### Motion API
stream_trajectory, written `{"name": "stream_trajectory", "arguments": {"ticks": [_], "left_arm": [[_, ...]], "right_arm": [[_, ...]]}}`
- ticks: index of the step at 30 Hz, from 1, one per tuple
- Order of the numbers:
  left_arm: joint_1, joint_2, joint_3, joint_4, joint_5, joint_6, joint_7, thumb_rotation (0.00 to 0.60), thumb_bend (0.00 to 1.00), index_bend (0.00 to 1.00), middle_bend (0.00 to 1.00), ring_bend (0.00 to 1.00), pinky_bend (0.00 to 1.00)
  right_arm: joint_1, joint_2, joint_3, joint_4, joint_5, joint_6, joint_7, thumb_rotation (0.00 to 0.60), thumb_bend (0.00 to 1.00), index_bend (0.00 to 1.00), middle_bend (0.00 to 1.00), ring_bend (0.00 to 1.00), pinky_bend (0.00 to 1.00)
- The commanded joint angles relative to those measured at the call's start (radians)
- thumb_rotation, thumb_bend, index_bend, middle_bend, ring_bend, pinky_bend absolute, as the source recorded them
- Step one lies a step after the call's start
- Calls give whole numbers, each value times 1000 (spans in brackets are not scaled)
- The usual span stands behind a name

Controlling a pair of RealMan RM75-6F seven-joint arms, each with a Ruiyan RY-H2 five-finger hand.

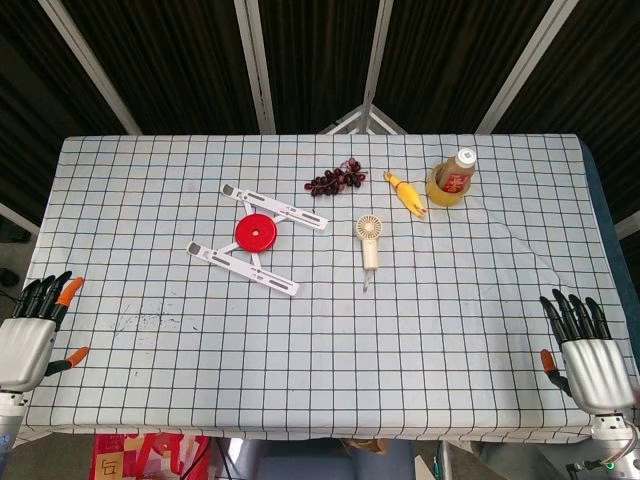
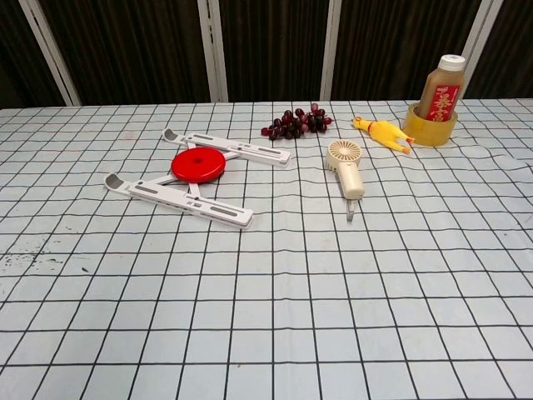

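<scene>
Both my left robot hand [image 1: 28, 335] and right robot hand [image 1: 588, 352] rest released at the near surface [image 1: 420, 350] corners; the handheld fan [image 1: 369, 242] looks light, rigid, best gripped by its slim handle.

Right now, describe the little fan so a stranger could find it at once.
On the checked tablecloth, look just right of the white folding stand with its red disc. The fan lies flat below the grapes and the rubber chicken. It alone is cream, a round head on a straight handle.
</scene>
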Motion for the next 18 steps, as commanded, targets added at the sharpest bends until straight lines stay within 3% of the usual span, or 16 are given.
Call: {"name": "stream_trajectory", "arguments": {"ticks": [1, 10, 12, 13, 15, 16, 18], "left_arm": [[0, 0, 0, 0, 1, 1, 0, 600, 33, 0, 0, 0, 0], [5, 3, 4, -4, 8, 8, -1, 600, 34, 0, 0, 0, 0], [5, 5, 3, -5, 7, 9, -9, 600, 34, 0, 0, 0, 0], [4, 5, 2, -6, 6, 8, -11, 600, 34, 0, 0, 0, 0], [3, 6, -1, -7, 3, 7, -19, 600, 33, 0, 0, 0, 0], [2, 6, -1, -7, 2, 6, -21, 600, 33, 0, 0, 0, 0], [-1, 7, -1, -8, 4, 1, -26, 600, 33, 0, 0, 0, 0]], "right_arm": [[0, 0, 0, -1, 0, 0, 0, 600, 450, 0, 0, 0, 0], [12, 0, 5, -18, -9, -7, 29, 600, 451, 0, 0, 0, 1], [29, 2, 11, -37, -8, -28, 41, 600, 451, 0, 1, 8, 58], [33, 3, 13, -43, -6, -35, 42, 600, 451, 0, 33, 59, 155], [72, 5, 36, -68, -3, -75, 29, 600, 451, 0, 216, 289, 405], [81, 5, 42, -73, 1, -85, 22, 600, 451, 0, 385, 474, 551], [134, -5, 79, -98, 15, -135, -3, 600, 460, 0, 609, 701, 713]]}}
